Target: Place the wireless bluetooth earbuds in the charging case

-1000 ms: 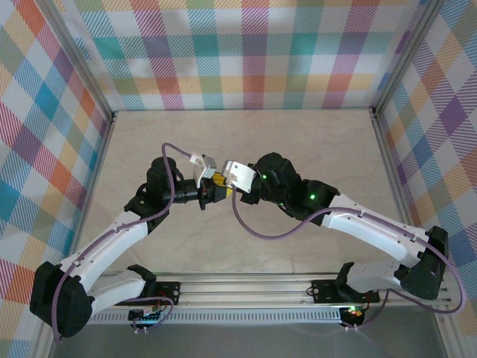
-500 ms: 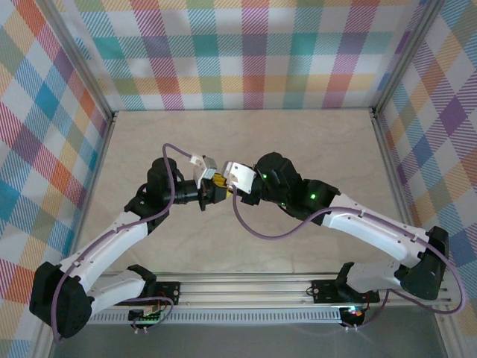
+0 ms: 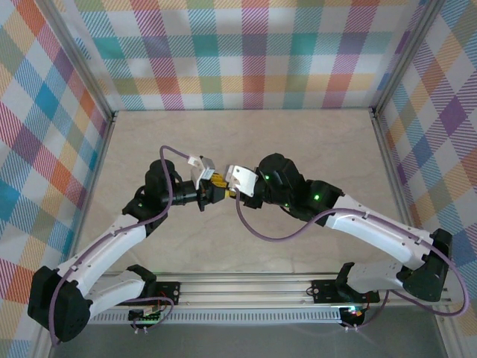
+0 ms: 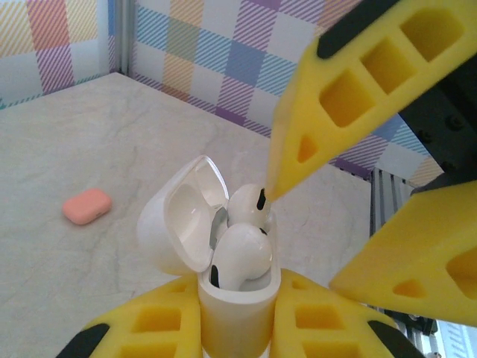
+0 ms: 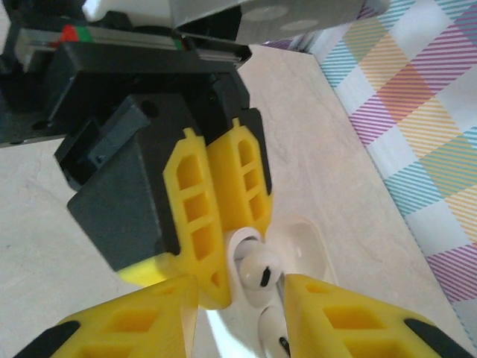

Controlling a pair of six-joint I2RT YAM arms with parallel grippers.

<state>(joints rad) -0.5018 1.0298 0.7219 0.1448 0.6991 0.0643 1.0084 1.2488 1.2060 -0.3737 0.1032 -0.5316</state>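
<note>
My left gripper (image 4: 237,332) is shut on a white charging case (image 4: 235,309), held upright with its lid (image 4: 182,224) swung open to the left. Two white earbuds stand in the case, one near (image 4: 240,253) and one far (image 4: 250,205). My right gripper (image 4: 305,239) hovers over the case with its jaws apart; one yellow fingertip (image 4: 274,192) touches the far earbud. In the right wrist view that earbud (image 5: 258,272) sits between the spread fingers of the right gripper (image 5: 240,289). In the top view the left gripper (image 3: 211,186) and the right gripper (image 3: 229,191) meet at mid-table.
A small salmon-pink pebble-like case (image 4: 87,206) lies shut on the beige table (image 4: 67,142), off to the left of the held case. Checked walls (image 3: 246,52) close in the table on three sides. A metal rail (image 3: 246,287) runs along the near edge.
The right gripper's jaws have spread wider over the case. Both wrists have shifted only slightly and still meet at mid-table.
</note>
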